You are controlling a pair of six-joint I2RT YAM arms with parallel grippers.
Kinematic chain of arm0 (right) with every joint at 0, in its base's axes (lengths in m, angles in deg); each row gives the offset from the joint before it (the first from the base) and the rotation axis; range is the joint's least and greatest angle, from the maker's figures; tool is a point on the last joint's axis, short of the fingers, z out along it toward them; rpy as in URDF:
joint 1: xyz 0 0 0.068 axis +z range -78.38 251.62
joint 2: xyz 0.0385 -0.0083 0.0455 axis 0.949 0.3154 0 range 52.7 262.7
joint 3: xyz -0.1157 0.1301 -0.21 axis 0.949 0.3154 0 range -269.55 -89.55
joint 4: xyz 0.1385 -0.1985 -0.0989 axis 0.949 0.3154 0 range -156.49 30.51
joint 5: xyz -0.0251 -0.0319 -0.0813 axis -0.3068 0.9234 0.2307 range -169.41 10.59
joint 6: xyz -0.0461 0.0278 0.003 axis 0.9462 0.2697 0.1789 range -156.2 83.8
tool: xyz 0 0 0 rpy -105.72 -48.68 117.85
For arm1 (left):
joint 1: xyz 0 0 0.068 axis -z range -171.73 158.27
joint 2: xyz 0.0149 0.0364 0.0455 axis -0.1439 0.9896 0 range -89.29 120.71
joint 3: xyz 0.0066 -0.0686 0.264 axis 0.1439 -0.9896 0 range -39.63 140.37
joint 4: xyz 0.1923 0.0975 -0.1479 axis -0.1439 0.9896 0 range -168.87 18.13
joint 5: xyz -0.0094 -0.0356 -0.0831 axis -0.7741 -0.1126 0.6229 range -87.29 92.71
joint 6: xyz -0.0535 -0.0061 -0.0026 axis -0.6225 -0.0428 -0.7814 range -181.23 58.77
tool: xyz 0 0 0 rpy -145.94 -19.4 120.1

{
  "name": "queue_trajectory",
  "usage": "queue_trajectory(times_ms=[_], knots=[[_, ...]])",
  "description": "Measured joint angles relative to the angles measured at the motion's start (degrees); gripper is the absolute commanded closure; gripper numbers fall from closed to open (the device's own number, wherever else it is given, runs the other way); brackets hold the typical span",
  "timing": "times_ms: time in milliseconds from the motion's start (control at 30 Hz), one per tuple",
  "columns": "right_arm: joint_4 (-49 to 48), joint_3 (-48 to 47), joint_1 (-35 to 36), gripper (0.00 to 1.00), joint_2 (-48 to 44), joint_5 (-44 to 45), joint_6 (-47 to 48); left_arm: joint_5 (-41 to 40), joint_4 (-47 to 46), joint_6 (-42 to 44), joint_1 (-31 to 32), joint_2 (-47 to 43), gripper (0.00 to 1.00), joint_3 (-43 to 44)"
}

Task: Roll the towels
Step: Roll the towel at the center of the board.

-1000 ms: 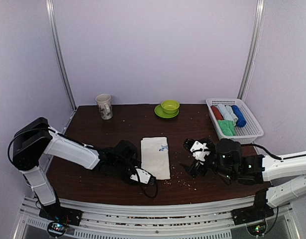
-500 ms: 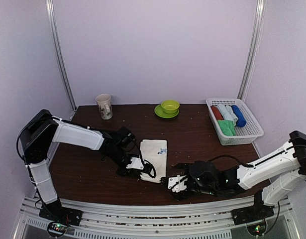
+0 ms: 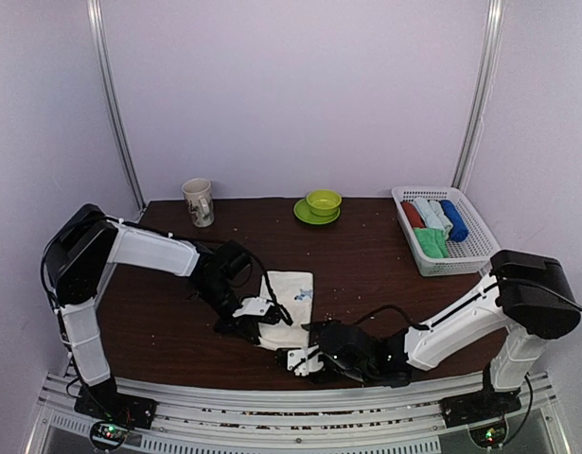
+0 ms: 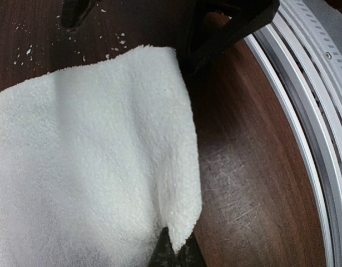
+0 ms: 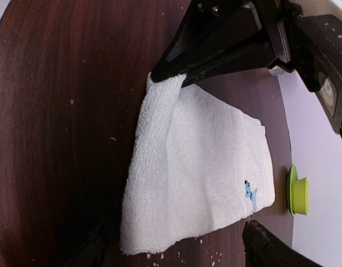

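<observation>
Evidently the work is on the cream-white towel (image 3: 289, 305), which lies folded into a rectangle near the front middle of the dark wooden surface (image 3: 167, 331), its small blue motif (image 5: 249, 194) toward the far end. The left end effector (image 3: 255, 312) is clamped on the near-left corner and holds it raised off the wood, so that edge stands up in a soft fold while the rest of the cloth rests flat. That lift probably serves to start the first turn of the roll, which needs a free edge to tuck over.

The right end effector (image 3: 298, 355) sits low at the other near corner with its fingers spread wide. In the right wrist view the corner lies between them, not pinched. It seems placed there to take that side, so both corners could be carried over evenly and the roll would not skew.

The bright green towel (image 3: 430, 243) lies bunched in the white basket (image 3: 486, 248) at the far right, well apart from both arms, beside finished rolls. Neither towel looks rolled yet.
</observation>
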Motion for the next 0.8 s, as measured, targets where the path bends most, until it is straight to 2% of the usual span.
queue_trajectory(times_ms=[67,167,300,533,600,800], knots=[[-1.2,-0.6,0.5,0.20,1.3,1.6,0.6,0.7,0.8,0.1,-0.3,0.5,1.00,0.5],[-2.4,-1.2,1.0,0.30,2.6,2.9,1.8,1.5,1.7,0.3,-0.8,0.9,1.00,0.9],[-2.8,-1.9,1.1,0.56,4.3,4.0,2.1,2.3,2.5,0.3,-1.2,0.9,1.00,0.9],[-1.7,-3.0,1.3,0.91,6.7,5.2,1.3,2.5,2.6,0.5,-1.4,0.9,1.00,0.9],[-1.3,-3.0,1.3,1.00,6.7,5.2,0.3,2.5,2.6,0.5,-1.4,0.9,0.82,0.9],[0.6,-3.5,1.3,1.00,6.6,3.8,-1.7,2.4,2.7,0.4,-1.9,0.7,0.29,0.8]])
